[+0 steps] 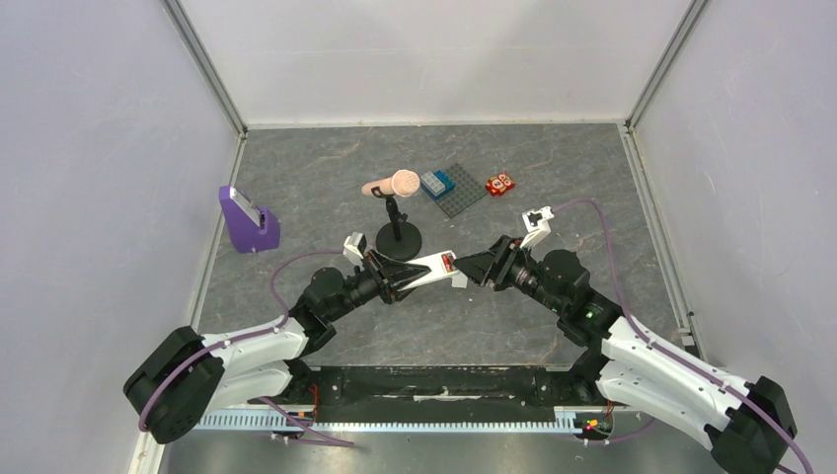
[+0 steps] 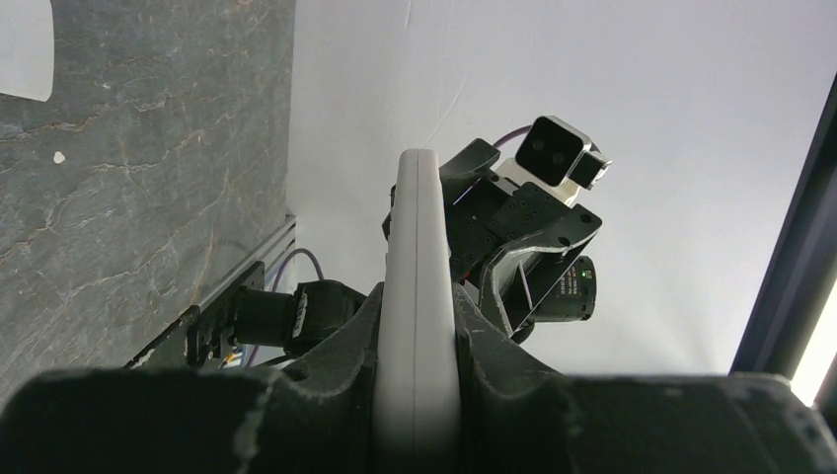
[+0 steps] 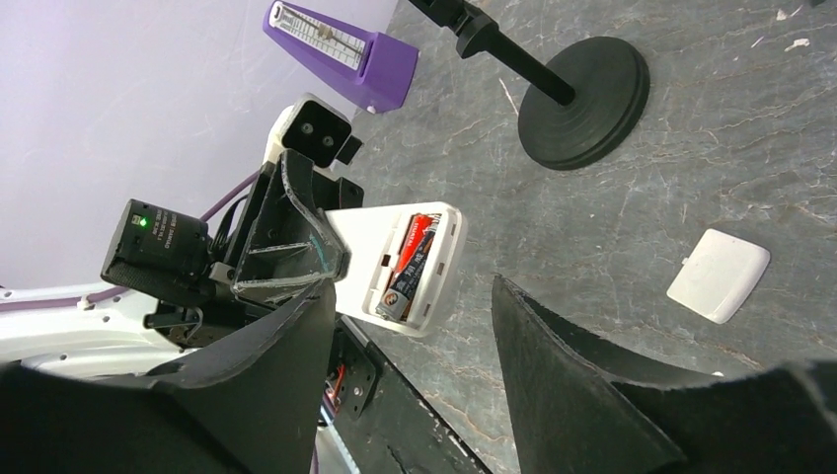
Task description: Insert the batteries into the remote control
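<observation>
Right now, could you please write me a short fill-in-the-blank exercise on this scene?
1. The remote is clamped in the ___ arm's fingers.
2. The right fingers stand ___, holding nothing.
3. The batteries sit inside the ___.
4. The white cover lies on the ___.
Missing words: left; open; remote; table.

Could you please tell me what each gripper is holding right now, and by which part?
The left gripper clamps the remote control by its end away from the battery compartment; the right gripper is open and holds nothing.
</observation>
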Available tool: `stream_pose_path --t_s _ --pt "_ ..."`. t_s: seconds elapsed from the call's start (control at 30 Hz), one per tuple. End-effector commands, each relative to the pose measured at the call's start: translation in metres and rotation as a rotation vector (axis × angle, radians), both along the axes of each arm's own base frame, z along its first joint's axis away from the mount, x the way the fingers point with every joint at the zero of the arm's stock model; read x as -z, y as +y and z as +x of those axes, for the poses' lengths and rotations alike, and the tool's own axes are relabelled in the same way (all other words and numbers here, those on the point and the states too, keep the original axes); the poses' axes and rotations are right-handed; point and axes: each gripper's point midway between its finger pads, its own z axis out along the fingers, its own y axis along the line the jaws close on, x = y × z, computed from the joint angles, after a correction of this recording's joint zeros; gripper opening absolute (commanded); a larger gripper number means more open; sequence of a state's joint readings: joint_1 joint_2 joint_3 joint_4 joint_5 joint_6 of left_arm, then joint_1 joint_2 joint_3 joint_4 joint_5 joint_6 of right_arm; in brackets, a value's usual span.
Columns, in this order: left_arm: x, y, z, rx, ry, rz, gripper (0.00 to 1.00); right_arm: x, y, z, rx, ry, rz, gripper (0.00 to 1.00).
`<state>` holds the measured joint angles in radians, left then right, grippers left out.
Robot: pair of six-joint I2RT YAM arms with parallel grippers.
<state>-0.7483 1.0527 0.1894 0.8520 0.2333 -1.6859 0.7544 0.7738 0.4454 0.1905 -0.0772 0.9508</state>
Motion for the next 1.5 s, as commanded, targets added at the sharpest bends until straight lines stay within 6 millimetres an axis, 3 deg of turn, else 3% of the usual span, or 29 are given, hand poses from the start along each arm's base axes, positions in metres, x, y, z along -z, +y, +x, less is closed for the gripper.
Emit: stream_pose_path --t_s 0.0,0.33,0.8,1.17,1.47 --pt "-0.015 0.0 0.003 -0.016 -0.073 -0.014 0.02 -0.01 0.005 0.0 -0.023 -0.02 0.029 0.59" --pt "-0.02 0.0 0.0 -0.002 -0.071 -0.037 0.02 0.003 0.006 0.002 -0.023 0.007 0.009 0.4" --pt "-0.027 0.0 -0.003 0.008 -0.092 -0.058 0.02 0.017 0.012 0.003 -0.04 0.044 -0.011 0.29" --pt "-0.03 -0.007 -0.01 0.07 -0.168 -0.022 0.02 0.023 0.019 0.004 -0.068 0.067 -0.024 0.23" --pt "-0.032 -0.016 -0.02 0.152 -0.414 0.108 0.02 0.03 0.021 0.001 -0.089 0.092 -0.035 0.26"
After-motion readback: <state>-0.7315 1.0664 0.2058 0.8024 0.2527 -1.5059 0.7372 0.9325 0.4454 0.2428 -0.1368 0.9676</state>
